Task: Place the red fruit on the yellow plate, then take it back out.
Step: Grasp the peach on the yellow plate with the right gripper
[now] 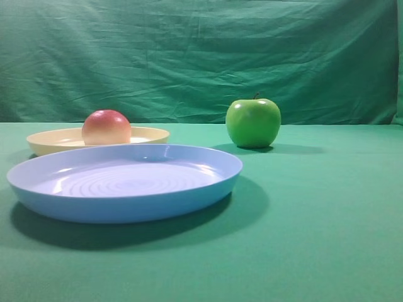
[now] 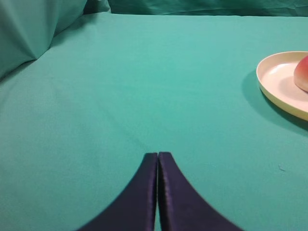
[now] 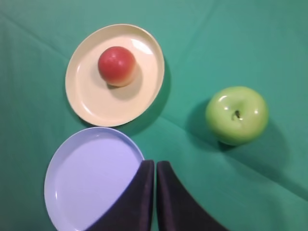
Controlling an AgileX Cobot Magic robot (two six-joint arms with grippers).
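The red fruit [image 3: 116, 66] sits on the yellow plate [image 3: 91, 101]. Both pincers, left pincer [image 2: 158, 155] and right pincer [image 3: 155, 163], hover closed and empty above the tabletop [image 1: 327, 207].

I see the round, smooth red fruit [image 3: 116, 66], red on top and fading to pale yellow lower down, sitting inside the shallow round pale cream-yellow plastic plate [image 3: 91, 103]. It rests off-centre, toward one side of the plate's floor, clear of the low rim. The plate lies flat on the green-covered counter [image 3: 202, 43]. From my left wrist view, only the fruit's edge [image 2: 302, 73] shows.
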